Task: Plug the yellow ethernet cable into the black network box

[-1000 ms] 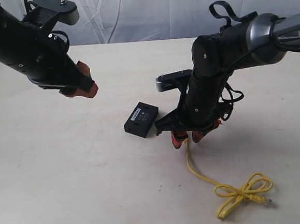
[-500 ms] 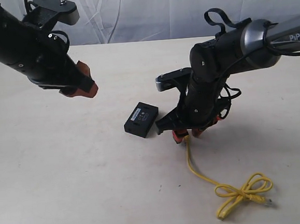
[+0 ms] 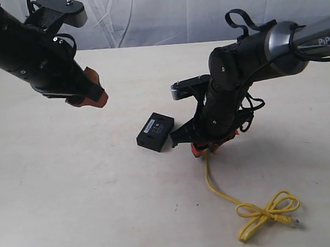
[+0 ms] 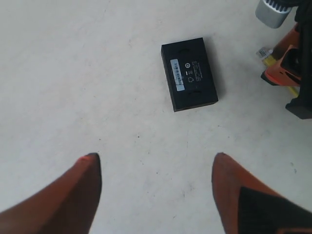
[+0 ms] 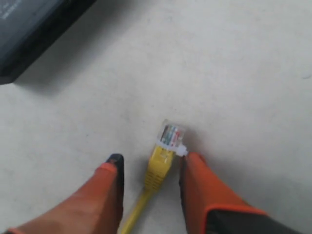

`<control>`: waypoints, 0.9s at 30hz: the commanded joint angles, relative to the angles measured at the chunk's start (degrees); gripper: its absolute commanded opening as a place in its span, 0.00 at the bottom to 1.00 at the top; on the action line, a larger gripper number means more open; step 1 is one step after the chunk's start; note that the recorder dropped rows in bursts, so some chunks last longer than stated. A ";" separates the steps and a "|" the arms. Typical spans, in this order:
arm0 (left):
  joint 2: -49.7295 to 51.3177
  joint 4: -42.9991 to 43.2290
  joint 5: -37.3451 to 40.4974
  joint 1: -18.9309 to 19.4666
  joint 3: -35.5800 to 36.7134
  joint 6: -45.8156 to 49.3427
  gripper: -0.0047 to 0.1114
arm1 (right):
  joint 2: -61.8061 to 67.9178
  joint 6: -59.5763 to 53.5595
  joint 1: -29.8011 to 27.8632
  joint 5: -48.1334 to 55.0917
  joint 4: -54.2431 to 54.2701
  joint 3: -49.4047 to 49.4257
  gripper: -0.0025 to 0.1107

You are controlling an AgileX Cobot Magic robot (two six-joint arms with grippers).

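The black network box (image 3: pixel 155 131) lies flat mid-table, its pale label up; it also shows in the left wrist view (image 4: pixel 189 74) and as a corner in the right wrist view (image 5: pixel 29 29). The yellow ethernet cable (image 3: pixel 221 192) runs from its looped bundle (image 3: pixel 269 209) up to my right gripper (image 3: pixel 206 149). That gripper (image 5: pixel 153 160) is down at the table, its orange fingers astride the cable's yellow boot (image 5: pixel 160 168), with the clear plug (image 5: pixel 170 135) just beyond the tips. One finger touches the plug's clip; a gap remains on the other side. My left gripper (image 3: pixel 88 95) hovers open and empty (image 4: pixel 156 157).
A pale tabletop (image 3: pixel 74 210) with a white curtain (image 3: pixel 145 16) behind it. The right arm's fingers (image 4: pixel 282 66) and the cable's plug (image 4: pixel 264 52) show beside the box in the left wrist view.
The right gripper has dropped lower over the cable's end and its fingers have narrowed around it. The left arm, the box and the bundle have not moved.
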 commanded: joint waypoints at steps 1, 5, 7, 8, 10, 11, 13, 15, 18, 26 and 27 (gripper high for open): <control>-0.46 -0.59 -0.48 0.21 0.11 0.13 0.57 | -0.03 1.08 -0.03 0.14 -0.55 -0.14 0.33; -0.46 -0.59 -0.48 0.21 0.11 0.13 0.57 | 1.06 2.08 -0.03 1.66 -1.04 -0.14 0.36; -0.46 -0.59 -0.48 0.21 0.11 0.13 0.57 | 2.13 3.07 -0.03 1.81 -1.46 -0.14 0.35; -0.46 -0.59 -0.48 0.21 0.11 0.13 0.57 | 2.64 3.07 -0.03 1.81 -1.46 -0.14 0.35; -0.46 -0.59 -0.48 0.21 0.11 0.13 0.57 | 3.35 3.07 -0.03 1.60 -1.46 -0.14 0.34; -0.46 -0.59 -0.48 0.21 0.11 0.13 0.57 | 3.57 3.07 -0.03 1.60 -1.54 -0.14 0.33; -0.46 -0.59 -0.48 0.21 0.11 0.13 0.57 | 3.79 3.07 -0.03 1.44 -1.54 -0.14 0.32; -0.46 -0.59 -0.59 0.21 0.11 0.13 0.57 | 3.87 3.07 -0.03 1.44 -1.41 -0.14 0.29; -0.46 -0.59 -0.59 0.21 0.11 0.13 0.57 | 3.87 2.94 -0.03 1.82 -1.41 -0.14 0.12; -0.46 -0.29 -0.45 0.21 0.11 0.13 0.57 | 0.47 -14.89 -1.16 4.48 -0.71 -0.14 0.01; -0.46 -0.29 -0.45 0.21 0.11 0.13 0.57 | -0.39 -17.81 -1.79 5.03 -0.38 -0.14 0.01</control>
